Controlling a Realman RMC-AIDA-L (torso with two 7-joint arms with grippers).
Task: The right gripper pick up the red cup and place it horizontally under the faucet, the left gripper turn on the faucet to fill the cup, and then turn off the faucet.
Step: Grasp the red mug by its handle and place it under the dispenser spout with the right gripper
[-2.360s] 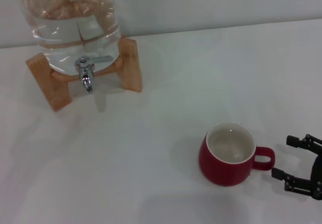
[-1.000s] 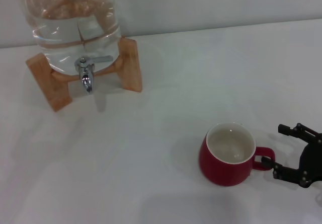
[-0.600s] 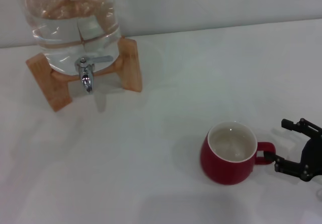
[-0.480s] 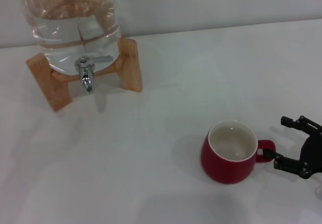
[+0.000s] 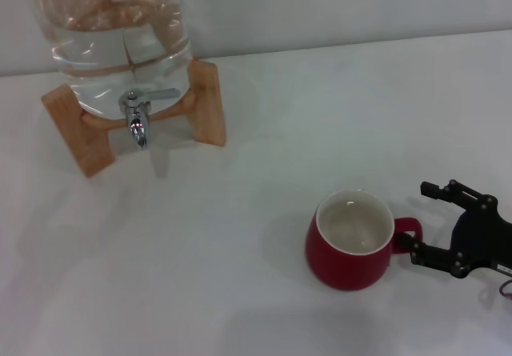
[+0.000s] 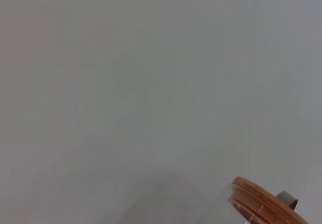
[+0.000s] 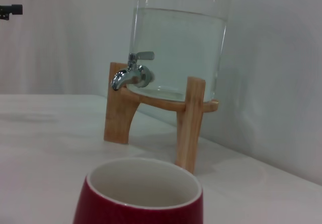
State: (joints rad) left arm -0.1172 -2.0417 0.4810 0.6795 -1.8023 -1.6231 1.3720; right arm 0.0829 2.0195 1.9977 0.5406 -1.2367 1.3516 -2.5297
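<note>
The red cup (image 5: 350, 242) stands upright on the white table, handle (image 5: 408, 230) pointing right; its rim fills the bottom of the right wrist view (image 7: 143, 194). My right gripper (image 5: 414, 218) is open at the cup's right side. Its fingers straddle the handle, and the nearer fingertip (image 5: 402, 242) touches the handle's base. The chrome faucet (image 5: 138, 118) hangs at the far left from the water jar (image 5: 120, 36), lever level; it also shows in the right wrist view (image 7: 132, 72). My left gripper's fingertips show at the left edge of the right wrist view.
The jar rests on a wooden stand (image 5: 208, 104). In the left wrist view only a grey wall and the jar's wooden lid (image 6: 264, 204) show. White table (image 5: 240, 196) lies between cup and faucet. The back wall runs behind the jar.
My right gripper has moved left and closed in on the cup's handle. The cup has slid a little to the left on the table. The faucet is unchanged.
</note>
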